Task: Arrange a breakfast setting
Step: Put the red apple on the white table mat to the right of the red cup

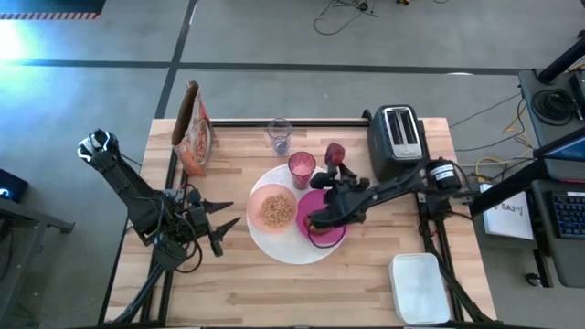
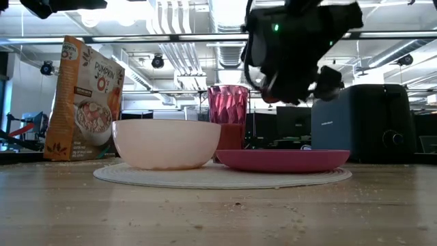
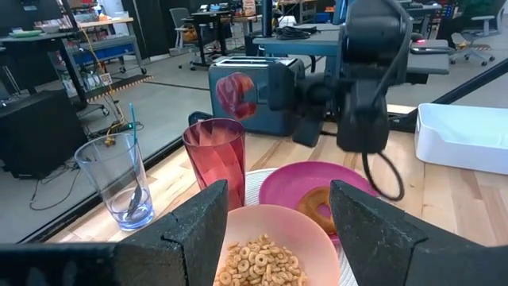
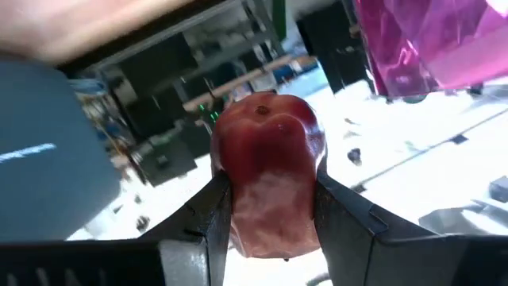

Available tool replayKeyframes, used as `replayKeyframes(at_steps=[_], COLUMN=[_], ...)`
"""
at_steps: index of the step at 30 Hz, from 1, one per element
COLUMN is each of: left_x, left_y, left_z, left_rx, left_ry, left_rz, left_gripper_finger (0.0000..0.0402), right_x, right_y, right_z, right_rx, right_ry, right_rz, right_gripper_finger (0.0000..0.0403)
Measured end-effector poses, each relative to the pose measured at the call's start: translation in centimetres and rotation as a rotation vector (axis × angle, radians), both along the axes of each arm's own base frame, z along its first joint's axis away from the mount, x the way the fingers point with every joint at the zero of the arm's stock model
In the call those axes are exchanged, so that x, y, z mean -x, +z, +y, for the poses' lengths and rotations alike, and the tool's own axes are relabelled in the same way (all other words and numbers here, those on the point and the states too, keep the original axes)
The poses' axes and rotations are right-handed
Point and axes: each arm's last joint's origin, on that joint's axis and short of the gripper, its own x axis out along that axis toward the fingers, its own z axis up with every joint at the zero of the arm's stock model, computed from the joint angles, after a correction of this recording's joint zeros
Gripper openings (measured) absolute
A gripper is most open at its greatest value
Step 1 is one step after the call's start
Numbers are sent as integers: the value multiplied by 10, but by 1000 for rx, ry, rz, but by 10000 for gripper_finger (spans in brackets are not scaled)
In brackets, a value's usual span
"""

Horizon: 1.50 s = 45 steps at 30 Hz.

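A pale wooden table (image 1: 228,283) stands on a grey concrete floor, with an open workshop of desks and monitors showing behind it in the low view. At the table's middle lies the large white round placemat (image 1: 274,245). On it sit the pale pink bowl (image 1: 273,208), filled with ring-shaped cereal, and beside it the smaller magenta plate (image 1: 326,234), which carries the brown bun (image 3: 319,206). The pink translucent cup (image 1: 301,168) stands on the white placemat near its far edge, and farther back is a clear tumbler (image 1: 280,135) with the teal-handled spoon (image 3: 133,155) standing inside it. A black toaster (image 1: 396,139) occupies the far right part of the table, a cereal bag (image 1: 193,130) stands at the far left, and a white open container (image 1: 420,287) rests near the right front corner.

The right gripper (image 4: 270,218) hangs in the air above the magenta plate, between the cup and the toaster, its two fingers clamped on either side of the small red food (image 4: 268,173), a glossy red piece held clear of the table. The left gripper (image 1: 222,230) waits high over the table's left side, just beside the white placemat, pointing toward the bowl with its fingers spread wide and nothing between them.
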Motion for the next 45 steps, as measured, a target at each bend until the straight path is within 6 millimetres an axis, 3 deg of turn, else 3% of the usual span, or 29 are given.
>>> replayKeyframes(at_steps=[10, 20, 35, 45], left_x=[0, 0, 1, 1], left_y=[-1, -1, -2, -3], left_z=[0, 1, 1, 1], left_rx=[-6, -12, -24, -29], left_ry=[0, 0, 0, 0], left_rz=[5, 10, 20, 25], left_gripper_finger=[204, 204, 204, 204], right_x=[-4, -1, -4, -7], right_y=[-25, -39, -55, -58], right_z=[13, 35, 36, 38], right_rx=[-5, -144, -141, -241], right_ry=[11, 15, 21, 14], right_rz=[-45, -42, 15, 42], right_gripper_finger=[137, 137, 137, 137])
